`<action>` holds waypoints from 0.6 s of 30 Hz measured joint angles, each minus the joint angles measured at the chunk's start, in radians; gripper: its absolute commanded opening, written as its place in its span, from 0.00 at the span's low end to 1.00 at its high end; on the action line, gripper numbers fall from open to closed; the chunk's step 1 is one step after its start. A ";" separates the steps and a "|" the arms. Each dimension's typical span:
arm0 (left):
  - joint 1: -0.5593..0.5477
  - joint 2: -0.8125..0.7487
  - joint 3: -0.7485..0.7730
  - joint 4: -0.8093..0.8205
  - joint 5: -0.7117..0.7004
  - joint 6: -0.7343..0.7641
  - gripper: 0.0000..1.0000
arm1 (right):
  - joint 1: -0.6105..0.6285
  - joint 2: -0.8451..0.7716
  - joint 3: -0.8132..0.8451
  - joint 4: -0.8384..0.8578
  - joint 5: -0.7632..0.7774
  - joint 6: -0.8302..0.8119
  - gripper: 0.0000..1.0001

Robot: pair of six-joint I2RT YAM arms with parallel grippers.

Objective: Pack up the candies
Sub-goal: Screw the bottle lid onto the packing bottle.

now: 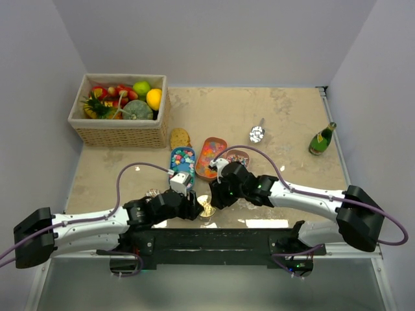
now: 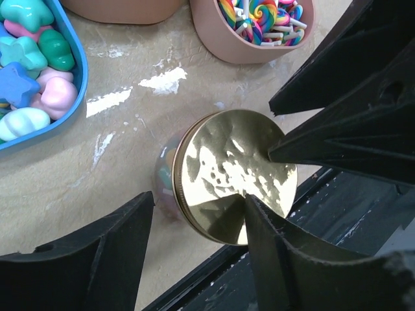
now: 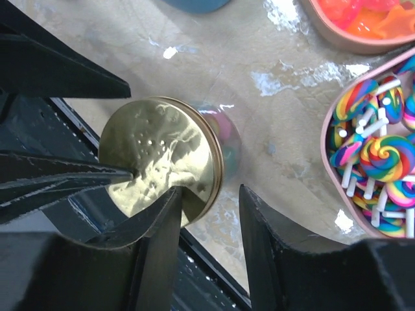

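Top external view shows most candies (image 2: 39, 71) not yet packed: they lie in the blue tray (image 2: 81, 78), the orange tray (image 3: 337, 35) and the pink bowl (image 2: 227, 45). The jar (image 1: 206, 208) stands just beside the near table edge, lid (image 2: 233, 175) on, with some coloured pieces inside. I judge the lid must come off first. The left gripper (image 2: 198, 197) and right gripper (image 3: 209, 189) have jaws apart around the lid, fingers nearly meeting. Room is tight here, and the table (image 1: 285, 123) offers more behind the trays.
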 measured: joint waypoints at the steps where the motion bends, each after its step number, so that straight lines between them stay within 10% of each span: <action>1: 0.000 0.007 0.000 0.006 0.001 -0.007 0.59 | 0.002 0.001 -0.001 0.006 -0.001 0.000 0.40; 18: 0.024 0.192 0.004 0.260 0.010 -0.027 0.46 | 0.004 0.036 -0.004 0.092 0.082 0.033 0.34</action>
